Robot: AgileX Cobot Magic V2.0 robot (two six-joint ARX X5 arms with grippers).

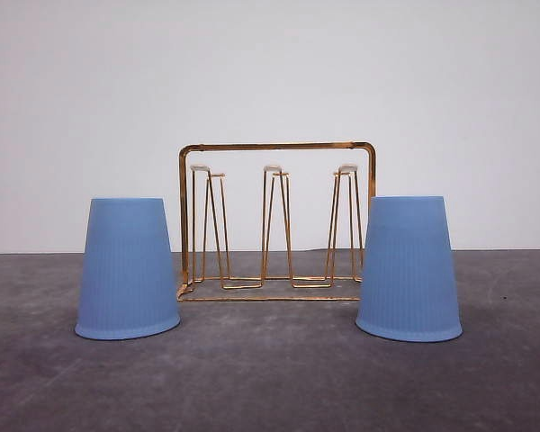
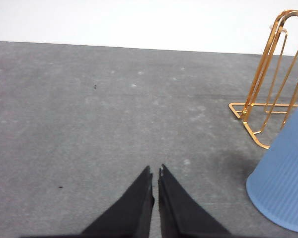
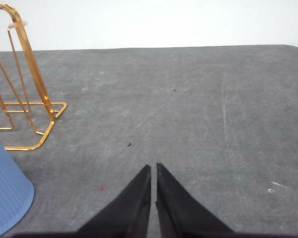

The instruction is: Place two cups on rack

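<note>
We are seeing right gripper [image 3: 153, 171] with black fingers nearly touching over grey table [image 3: 198, 109] — rack [image 3: 27, 99] and blue cup [image 3: 5, 198] sitting off to one side.

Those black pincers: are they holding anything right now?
No. The left gripper and right gripper are shut on nothing; both cups stand on the table.

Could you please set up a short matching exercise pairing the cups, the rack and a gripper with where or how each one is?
Things:
1. left cup
2. right cup
3. rack
4. left gripper

States:
A. gold wire, standing between the cups, prongs bare
B. fingers together, above bare table
C. upside down, off the rack's left end
D. upside down, off the rack's right end

Pairs: 1-C, 2-D, 3-A, 4-B
</note>
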